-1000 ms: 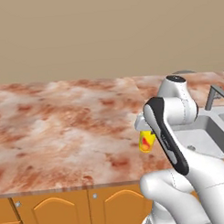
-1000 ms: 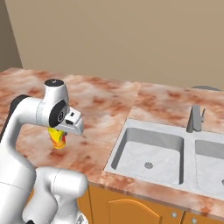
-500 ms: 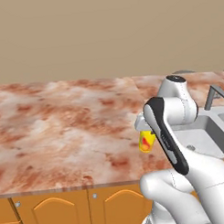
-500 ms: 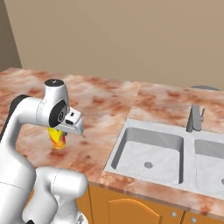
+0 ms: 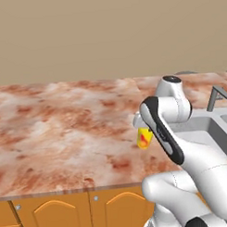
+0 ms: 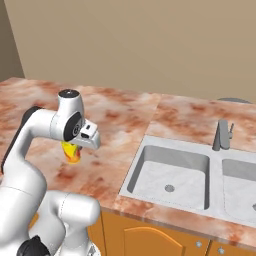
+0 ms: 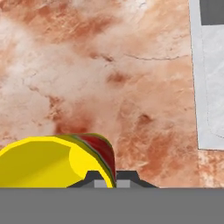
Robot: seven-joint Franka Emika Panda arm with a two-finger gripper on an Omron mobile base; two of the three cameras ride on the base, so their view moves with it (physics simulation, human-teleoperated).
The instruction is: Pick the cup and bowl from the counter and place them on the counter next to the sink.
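Observation:
The yellow cup (image 5: 144,137) with its red-orange mark hangs just above the counter (image 5: 65,131), held under my hand a little left of the sink (image 5: 213,130). From the right base view the cup (image 6: 71,151) shows below the wrist, with the sink (image 6: 172,172) to its right. In the hand view my gripper (image 7: 111,180) is shut on the cup's rim (image 7: 65,162), one fingertip inside and one outside the wall. The marble counter (image 7: 109,78) lies below, and the sink's pale edge (image 7: 208,87) runs down the right side. The bowl is out of view.
A grey faucet (image 6: 222,135) stands behind the double sink basin. Orange cabinet doors (image 5: 58,212) sit under the counter's front edge. A plain beige wall (image 5: 108,36) backs the counter. My own arm (image 5: 167,132) blocks part of the counter near the sink.

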